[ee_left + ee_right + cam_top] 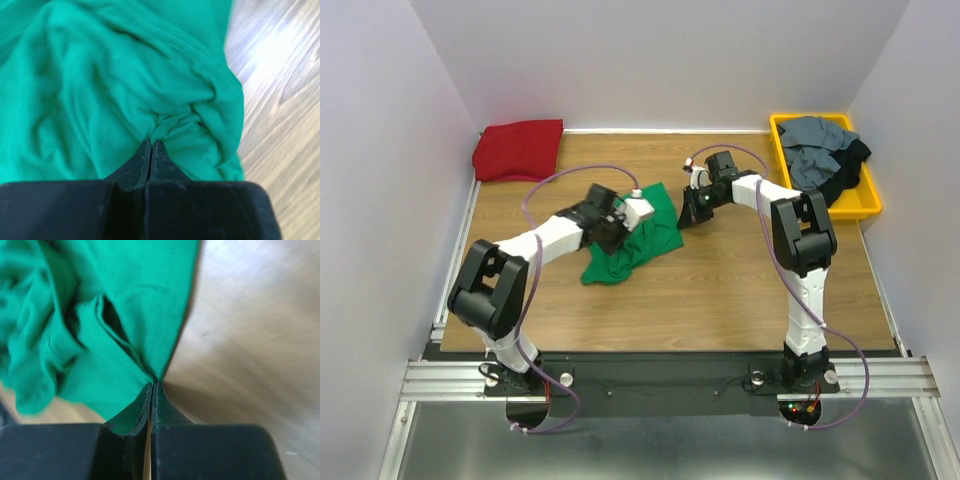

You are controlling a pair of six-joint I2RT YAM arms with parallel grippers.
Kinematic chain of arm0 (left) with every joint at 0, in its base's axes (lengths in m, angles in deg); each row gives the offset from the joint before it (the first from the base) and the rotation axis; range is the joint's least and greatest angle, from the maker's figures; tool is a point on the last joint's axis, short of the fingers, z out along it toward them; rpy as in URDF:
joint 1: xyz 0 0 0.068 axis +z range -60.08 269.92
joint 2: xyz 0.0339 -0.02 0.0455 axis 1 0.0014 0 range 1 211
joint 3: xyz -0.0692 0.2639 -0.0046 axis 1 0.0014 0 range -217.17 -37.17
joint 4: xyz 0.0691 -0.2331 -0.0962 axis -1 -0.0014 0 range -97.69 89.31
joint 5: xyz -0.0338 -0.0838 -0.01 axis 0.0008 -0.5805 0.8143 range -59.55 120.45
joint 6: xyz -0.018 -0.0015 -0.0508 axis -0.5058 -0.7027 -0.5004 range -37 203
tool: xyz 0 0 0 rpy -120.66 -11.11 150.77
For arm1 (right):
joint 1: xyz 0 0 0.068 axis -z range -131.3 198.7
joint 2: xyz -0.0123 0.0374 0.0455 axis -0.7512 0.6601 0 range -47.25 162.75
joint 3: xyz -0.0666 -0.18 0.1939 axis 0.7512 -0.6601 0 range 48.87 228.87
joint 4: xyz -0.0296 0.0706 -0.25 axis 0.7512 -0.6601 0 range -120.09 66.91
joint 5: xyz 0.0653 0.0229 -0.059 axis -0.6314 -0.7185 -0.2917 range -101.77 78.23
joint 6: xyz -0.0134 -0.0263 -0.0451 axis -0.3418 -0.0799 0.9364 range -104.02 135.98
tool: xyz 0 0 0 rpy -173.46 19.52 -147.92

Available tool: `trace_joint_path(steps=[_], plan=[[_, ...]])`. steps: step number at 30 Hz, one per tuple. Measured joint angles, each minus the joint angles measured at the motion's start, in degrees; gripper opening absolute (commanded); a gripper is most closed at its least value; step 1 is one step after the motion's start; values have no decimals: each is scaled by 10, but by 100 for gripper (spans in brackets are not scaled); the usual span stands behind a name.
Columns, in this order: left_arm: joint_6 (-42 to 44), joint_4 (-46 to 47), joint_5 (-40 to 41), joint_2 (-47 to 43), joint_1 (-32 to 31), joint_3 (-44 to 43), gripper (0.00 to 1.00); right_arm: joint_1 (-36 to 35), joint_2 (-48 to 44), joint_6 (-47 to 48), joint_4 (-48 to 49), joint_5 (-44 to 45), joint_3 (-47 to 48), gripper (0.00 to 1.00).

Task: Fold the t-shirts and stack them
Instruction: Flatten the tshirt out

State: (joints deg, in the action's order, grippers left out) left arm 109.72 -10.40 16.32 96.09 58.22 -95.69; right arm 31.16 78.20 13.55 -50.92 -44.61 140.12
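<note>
Tabletop (740, 290) carries everything. At its far right corner, yellow tray (852, 211) holds an unfolded heap: grey shirt (812, 140) on top of black shirt (847, 178). Far left corner has red shirt (517, 150), folded, well apart from the work.

Mid-table, green shirt (658, 238) lies crumpled between the two arms, long axis diagonal from near-left to far-right. The left tool (151, 146) is pressed together on a bunched fold at its middle-left. The right tool (152, 386) is pinching the stitched edge on its right side, wood just beyond.

My read: next is a pull apart along that diagonal to spread it flat. Only the shirt lies between the tools. Tray is the nearest obstacle, beyond the right arm. Risk: the left pinch probably has several layers.
</note>
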Motion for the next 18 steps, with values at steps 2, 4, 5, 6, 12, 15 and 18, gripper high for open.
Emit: trace_joint_path(steps=[2,4,5,6,12,15,18], plan=[[0,-18,-22,-17,36,0,0,0,-7,0,4,-8,-20,1],[0,-32,-37,-50,85,0,0,0,-29,1,8,-8,-53,1],[0,-37,-44,-74,112,0,0,1,-40,1,9,-6,-67,0],[2,-40,-49,-95,134,0,0,2,-53,2,8,-6,-85,1],[16,-51,-82,-166,220,8,0,19,-165,7,-5,25,-192,1],[13,-58,-96,-142,247,26,0,28,-238,10,-11,55,-243,1],[5,-62,-106,-98,278,27,0,40,-295,24,-16,87,-285,1]])
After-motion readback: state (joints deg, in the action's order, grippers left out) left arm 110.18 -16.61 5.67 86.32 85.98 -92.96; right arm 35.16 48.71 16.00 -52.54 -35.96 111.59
